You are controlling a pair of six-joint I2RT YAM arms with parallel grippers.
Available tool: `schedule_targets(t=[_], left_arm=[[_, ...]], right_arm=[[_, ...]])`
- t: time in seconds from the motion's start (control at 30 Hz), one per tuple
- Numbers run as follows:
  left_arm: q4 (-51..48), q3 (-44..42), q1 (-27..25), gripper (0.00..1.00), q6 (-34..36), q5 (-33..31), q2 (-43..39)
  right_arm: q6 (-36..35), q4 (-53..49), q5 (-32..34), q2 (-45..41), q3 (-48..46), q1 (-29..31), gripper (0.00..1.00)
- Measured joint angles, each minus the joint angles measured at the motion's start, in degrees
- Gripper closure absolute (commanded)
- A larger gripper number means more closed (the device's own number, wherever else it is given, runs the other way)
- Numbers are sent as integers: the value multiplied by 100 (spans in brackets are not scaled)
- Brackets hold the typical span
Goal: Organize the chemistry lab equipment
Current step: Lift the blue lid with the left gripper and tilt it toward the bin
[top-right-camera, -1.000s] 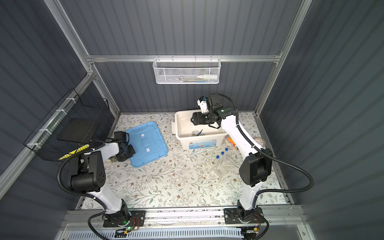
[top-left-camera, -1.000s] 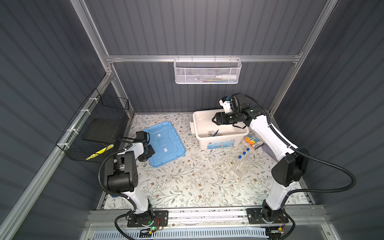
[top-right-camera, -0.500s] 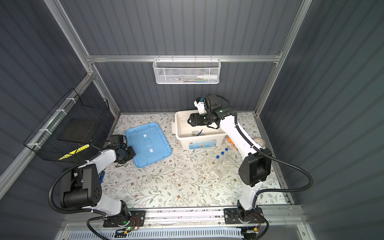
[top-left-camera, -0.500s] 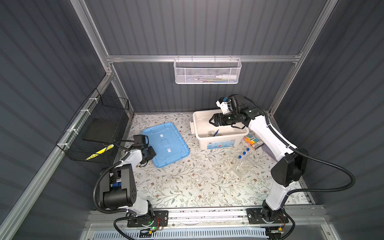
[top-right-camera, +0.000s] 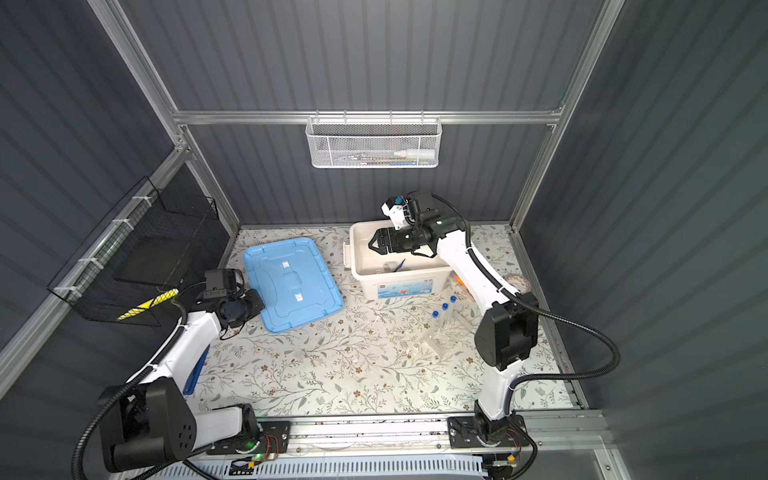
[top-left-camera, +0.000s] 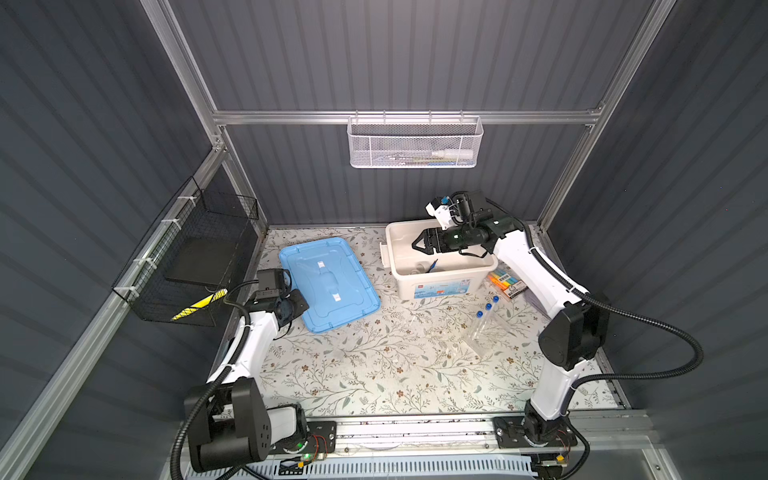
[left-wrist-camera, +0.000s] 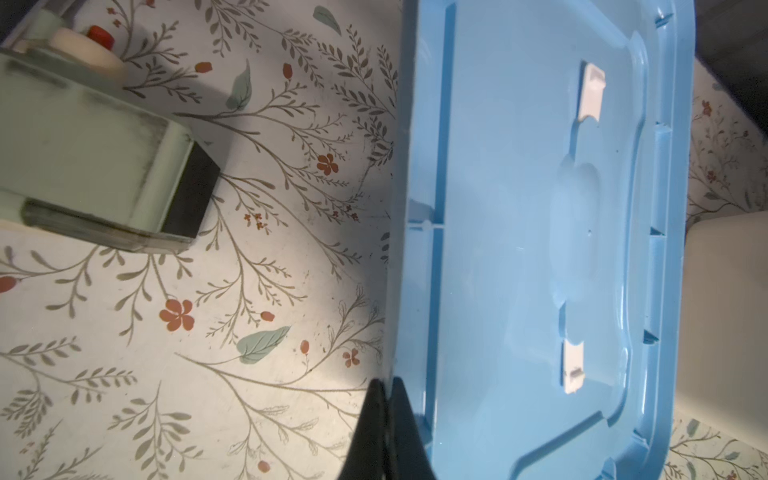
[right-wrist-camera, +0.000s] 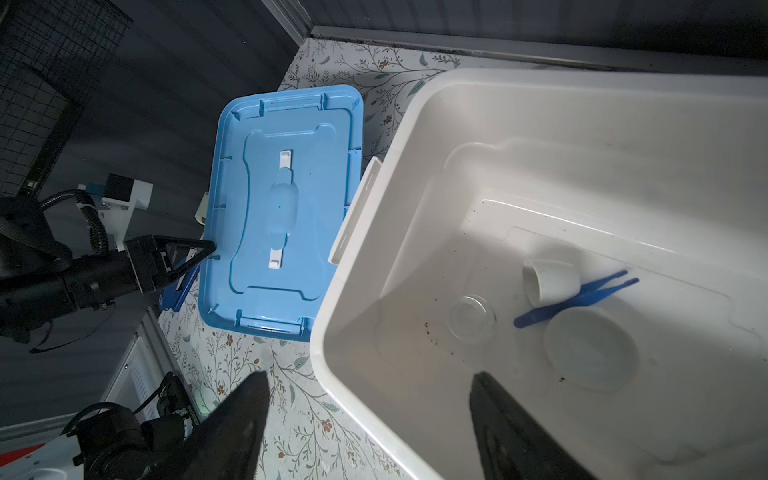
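The white bin (top-left-camera: 440, 286) holds a small white dish on its side (right-wrist-camera: 550, 280), a wider white dish (right-wrist-camera: 590, 349), dark blue tweezers (right-wrist-camera: 582, 295) and small clear glassware (right-wrist-camera: 471, 318). My right gripper (top-left-camera: 417, 245) (right-wrist-camera: 368, 376) hangs open and empty above the bin's left rim, one finger over the floor, one over the inside. Blue-capped tubes (top-left-camera: 484, 311) (top-right-camera: 442, 309) stand in a clear rack (top-left-camera: 478, 336) in front of the bin. My left gripper (top-left-camera: 297, 307) (left-wrist-camera: 384, 384) is shut, its tips against the near edge of the blue lid (top-left-camera: 328, 282) (left-wrist-camera: 532, 232).
A pack of coloured markers (top-left-camera: 507, 282) lies right of the bin, a tape roll (top-right-camera: 517, 282) beyond it. A blue stapler (top-right-camera: 195, 370) lies under my left arm. A black wire basket (top-left-camera: 195, 257) hangs on the left wall, a white mesh basket (top-left-camera: 415, 143) on the back wall.
My left arm stretched out low, and the blue lid turned and slid a little toward the bin. My right gripper shifted slightly left over the bin.
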Motion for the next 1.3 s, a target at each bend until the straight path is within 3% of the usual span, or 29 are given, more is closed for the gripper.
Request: schedule_targets(t=[0.53, 0.67, 0.93, 1.3], left_arm=[[-459, 369, 0, 100, -428, 173, -907], [-468, 476, -33, 100, -542, 267, -981], [-461, 669, -387, 100, -654, 326, -986], [-273, 1021, -822, 100, -756, 321, -957]], right_arm=[[398, 782, -535, -2, -367, -79, 15], [603, 1058, -675, -2, -538, -157, 10], [1154, 1725, -1016, -7, -914, -295, 3], [1812, 2524, -1462, -7, -1134, -361, 3]])
